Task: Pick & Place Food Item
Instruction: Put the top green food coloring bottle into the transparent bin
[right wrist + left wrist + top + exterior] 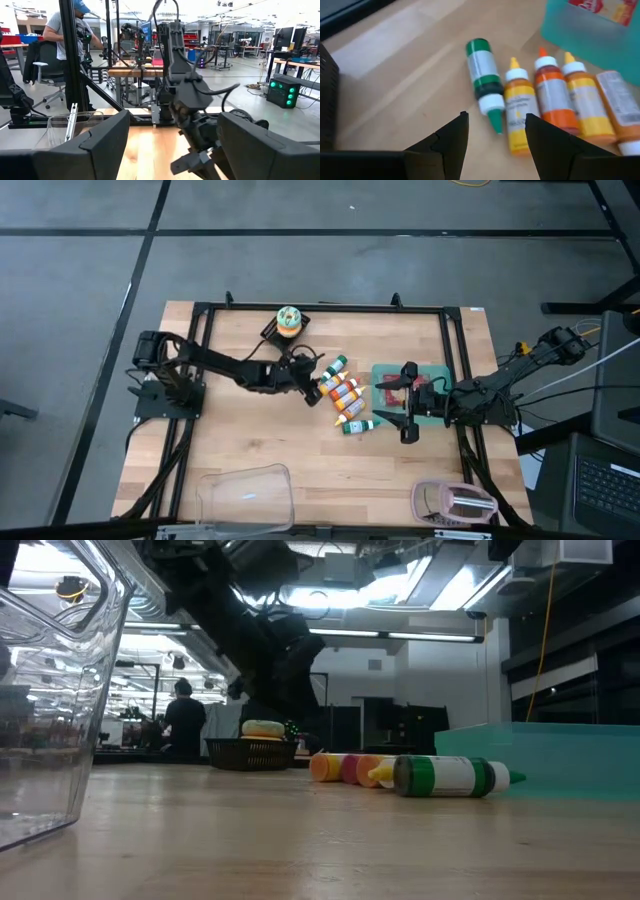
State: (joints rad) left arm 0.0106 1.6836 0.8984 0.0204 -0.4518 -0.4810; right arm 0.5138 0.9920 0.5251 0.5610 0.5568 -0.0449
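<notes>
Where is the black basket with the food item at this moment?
In the high view, the black basket stands near the table's far edge, left of centre, just behind the left gripper and the row of bottles.

Two matte black arms are showing bundled dark cables along their jointed links above the wooden table (250, 450). The left gripper (495, 132) and right gripper (172, 150) are each wearing broad, angular black fingers

A row of small plastic sauce bottles (345, 392), green, yellow and orange, lies flat mid-table, just left of the teal tray (436, 370).
</notes>
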